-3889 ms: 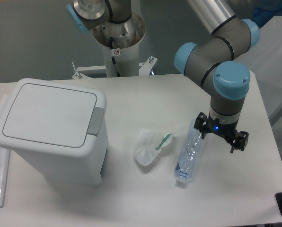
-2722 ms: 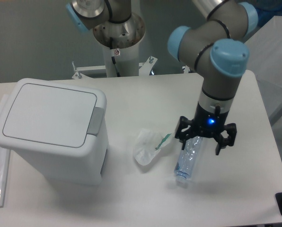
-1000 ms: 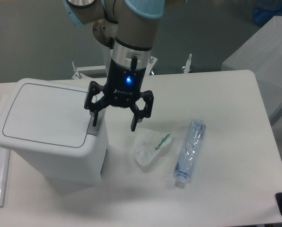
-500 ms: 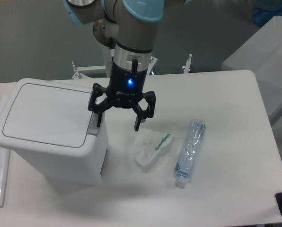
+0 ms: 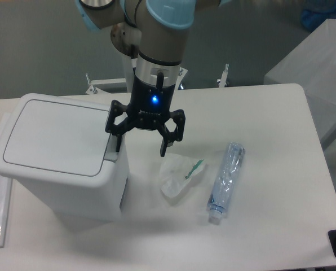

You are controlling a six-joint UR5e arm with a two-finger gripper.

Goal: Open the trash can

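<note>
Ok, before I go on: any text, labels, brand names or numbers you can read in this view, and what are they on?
No text here reads clearly.
gripper: a pale line of lettering below its blue light, too blurred to read.
robot base: a small red-and-white sticker, too small to read.
plastic bottle: a bluish label band, no letters legible.
trash can: no markings visible on the lid or walls.

Lab: robot arm (image 5: 157, 51) mounted at white table (image 5: 269, 226).

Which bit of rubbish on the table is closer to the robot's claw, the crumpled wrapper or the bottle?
The crumpled white wrapper, lying just below the open gripper. The clear plastic bottle lies farther out, beyond the wrapper.
</note>
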